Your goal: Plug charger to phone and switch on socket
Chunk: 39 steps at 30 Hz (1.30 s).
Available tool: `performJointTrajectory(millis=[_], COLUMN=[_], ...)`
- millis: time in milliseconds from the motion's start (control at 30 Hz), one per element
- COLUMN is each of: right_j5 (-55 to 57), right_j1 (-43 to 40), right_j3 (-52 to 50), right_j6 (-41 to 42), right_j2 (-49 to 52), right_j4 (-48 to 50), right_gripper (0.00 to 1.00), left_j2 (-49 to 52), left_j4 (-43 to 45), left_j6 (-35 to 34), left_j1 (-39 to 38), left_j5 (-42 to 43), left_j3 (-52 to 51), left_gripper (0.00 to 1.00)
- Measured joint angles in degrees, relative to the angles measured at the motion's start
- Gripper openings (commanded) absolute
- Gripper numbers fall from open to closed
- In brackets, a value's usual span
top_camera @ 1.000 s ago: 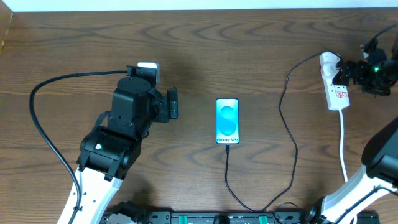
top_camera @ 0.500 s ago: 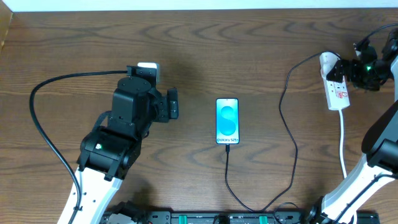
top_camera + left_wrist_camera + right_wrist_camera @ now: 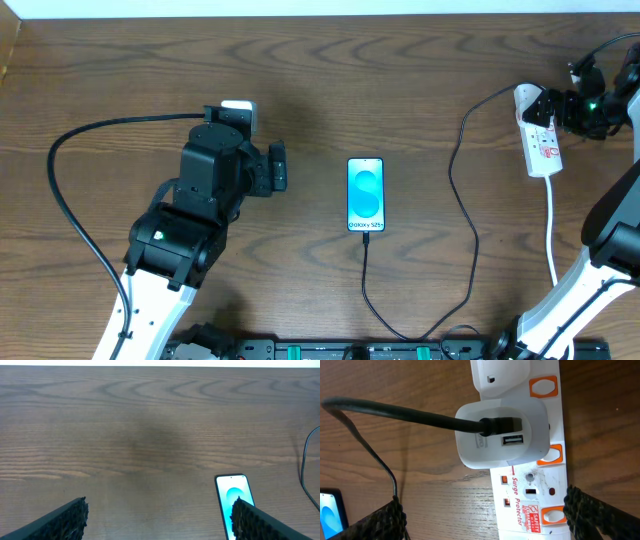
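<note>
The phone (image 3: pixel 365 194) lies flat mid-table with its blue screen lit; it also shows in the left wrist view, phone (image 3: pixel 231 494). The charger (image 3: pixel 462 200), a thin black cable, meets the phone's near edge, loops round and runs to a white adapter (image 3: pixel 502 435) seated in the socket (image 3: pixel 532 500). The socket (image 3: pixel 543 148) is a white strip with orange switches (image 3: pixel 552 454) at the far right. My right gripper (image 3: pixel 485 520) hovers open over the strip, with one finger on each side of it, touching nothing. My left gripper (image 3: pixel 160 520) is open and empty, left of the phone.
A thick black robot cable (image 3: pixel 70 190) arcs across the left side of the table. The socket's white cord (image 3: pixel 551 230) runs toward the near edge on the right. The table's far edge (image 3: pixel 320 16) lies just behind the socket.
My right gripper has shifted slightly toward the far edge, over the adapter end of the socket. The left arm, phone and cable have not moved.
</note>
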Motion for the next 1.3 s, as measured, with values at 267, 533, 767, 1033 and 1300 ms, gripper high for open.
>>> performJointTrajectory(millis=[267,533,767,1033,1300], right_j5=[-0.15,-0.2,-0.33,-1.07,3.21], right_j1=[0.09,1.09,2.34,2.8,2.43], right_j3=[0.0,-2.8,-8.26,-9.81,-9.84], right_j6=[-0.02,0.0,-0.02,0.02,3.54], right_j2=[0.0,0.0,0.0,-0.13,-0.31], right_j4=[1.27,5.31,9.03,12.5,12.94], right_gripper=[0.99,0.99,0.99,0.99,0.99], left_j2=[0.0,0.0,0.0,0.0,0.0], left_j4=[0.0,0.0,0.0,0.0,0.0], left_j6=[0.0,0.0,0.0,0.0,0.0], left_j1=[0.0,0.0,0.0,0.0,0.0], left_j5=[0.0,0.0,0.0,0.0,0.0], left_j3=[0.0,0.0,0.0,0.0,0.0], left_gripper=[0.91,0.91,0.91,0.91,0.91])
